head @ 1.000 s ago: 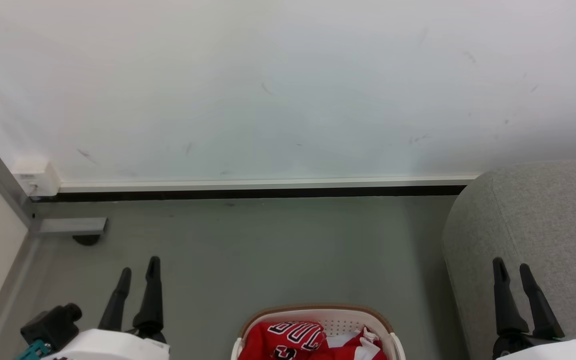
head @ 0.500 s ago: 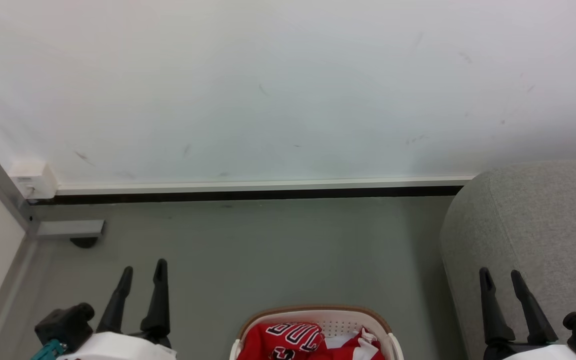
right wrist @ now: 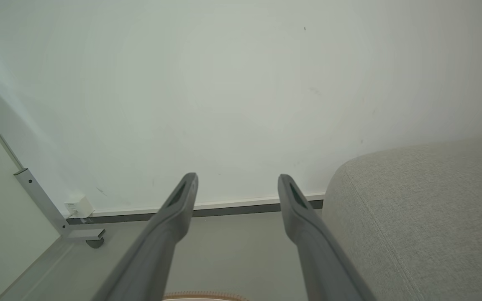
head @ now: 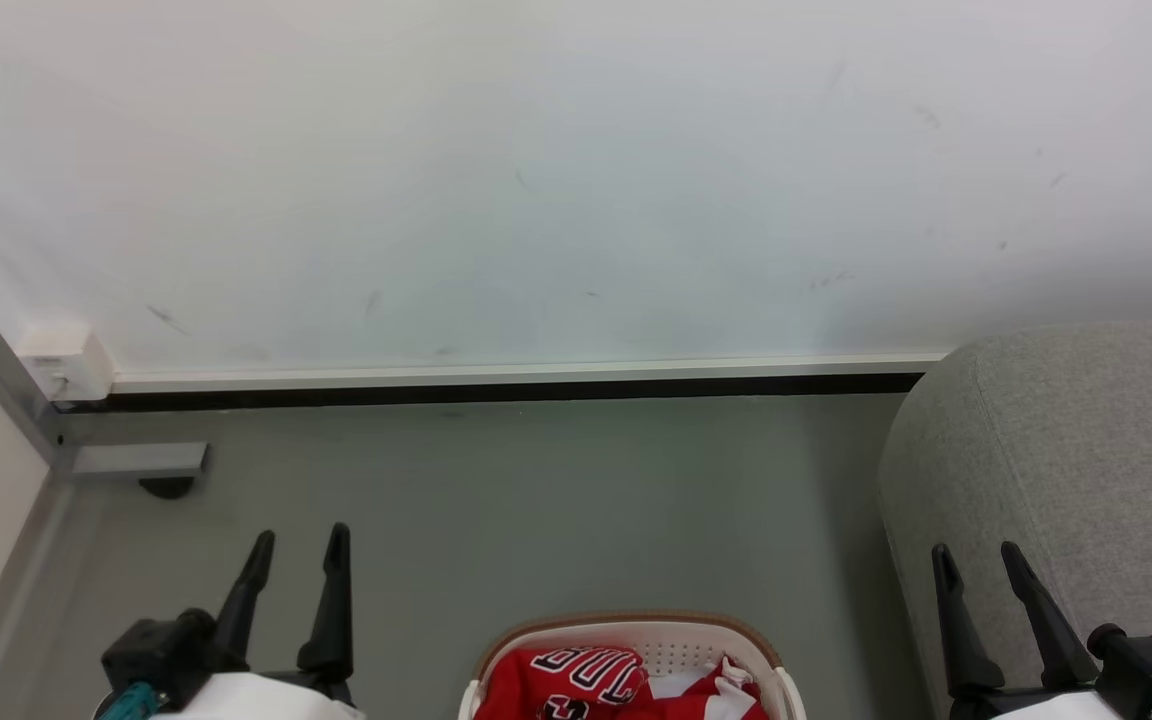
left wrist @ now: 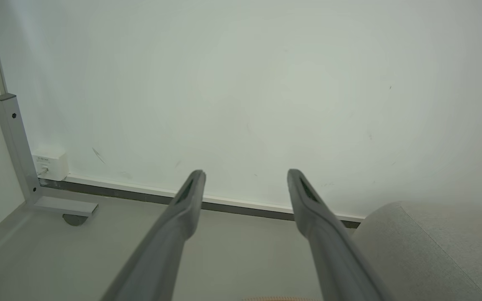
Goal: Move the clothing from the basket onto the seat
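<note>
Red jersey [head: 586,682] with black-and-white block letters is lying crumpled in the white perforated basket [head: 681,652] (brown rim, rounded corners), down on the smooth grey floor [head: 536,500]. The nubby grey sofa [head: 1086,450] with its big rounded edge is just to the right of it. Left tool [head: 301,536] and right tool [head: 976,552] both have their long dark fingers spread, holding nothing, one either side of the basket. Scuffed white wall [head: 536,200] behind, metal bracket [head: 136,460] in the left corner.

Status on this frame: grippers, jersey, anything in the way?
Left gripper and right gripper open, empty, flanking the basket. Red jersey bunched in basket, untouched. Nothing seen blocking the way to the sofa.
</note>
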You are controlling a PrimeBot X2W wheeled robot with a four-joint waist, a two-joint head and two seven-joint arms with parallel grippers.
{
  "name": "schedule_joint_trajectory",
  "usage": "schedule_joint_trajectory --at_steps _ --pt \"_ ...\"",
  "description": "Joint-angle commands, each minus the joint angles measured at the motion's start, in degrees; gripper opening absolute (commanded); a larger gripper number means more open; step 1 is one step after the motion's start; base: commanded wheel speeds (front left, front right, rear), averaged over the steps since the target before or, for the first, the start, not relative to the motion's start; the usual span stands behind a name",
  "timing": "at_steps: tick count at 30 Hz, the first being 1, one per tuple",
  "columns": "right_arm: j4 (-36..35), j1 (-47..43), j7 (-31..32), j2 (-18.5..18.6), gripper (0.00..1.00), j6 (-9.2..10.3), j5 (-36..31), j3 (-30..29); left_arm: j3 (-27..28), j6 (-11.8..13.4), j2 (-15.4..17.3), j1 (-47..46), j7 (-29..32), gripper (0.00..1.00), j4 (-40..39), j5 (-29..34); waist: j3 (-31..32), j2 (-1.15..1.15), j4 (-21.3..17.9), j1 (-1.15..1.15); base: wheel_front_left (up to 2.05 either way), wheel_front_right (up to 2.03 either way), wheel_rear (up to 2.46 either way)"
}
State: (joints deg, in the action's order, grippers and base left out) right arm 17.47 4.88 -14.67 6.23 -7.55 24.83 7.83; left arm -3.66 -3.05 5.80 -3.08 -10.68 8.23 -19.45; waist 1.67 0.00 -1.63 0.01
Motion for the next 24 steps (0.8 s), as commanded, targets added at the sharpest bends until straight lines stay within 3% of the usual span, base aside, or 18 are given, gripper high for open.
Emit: schedule_joint_trajectory --at_steps 1,24 --pt "-0.5 1.0 -0.1 -0.1 1.0 0.08 -2.0 -0.5 0.1 -0.2 0.5 -0.2 -0.6 1.0 -0.3 2.0 0.1 0.0 0.0 -0.01 0.0 0.0 0.0" --pt "-2.0 0.8 -0.4 -2.2 1.0 0.1 -12.6 -0.9 1.3 -2.2 -0.8 -0.2 -3.3 1.0 1.0 10.7 0.5 0.0 -0.6 -0.01 0.0 0.0 0.0"
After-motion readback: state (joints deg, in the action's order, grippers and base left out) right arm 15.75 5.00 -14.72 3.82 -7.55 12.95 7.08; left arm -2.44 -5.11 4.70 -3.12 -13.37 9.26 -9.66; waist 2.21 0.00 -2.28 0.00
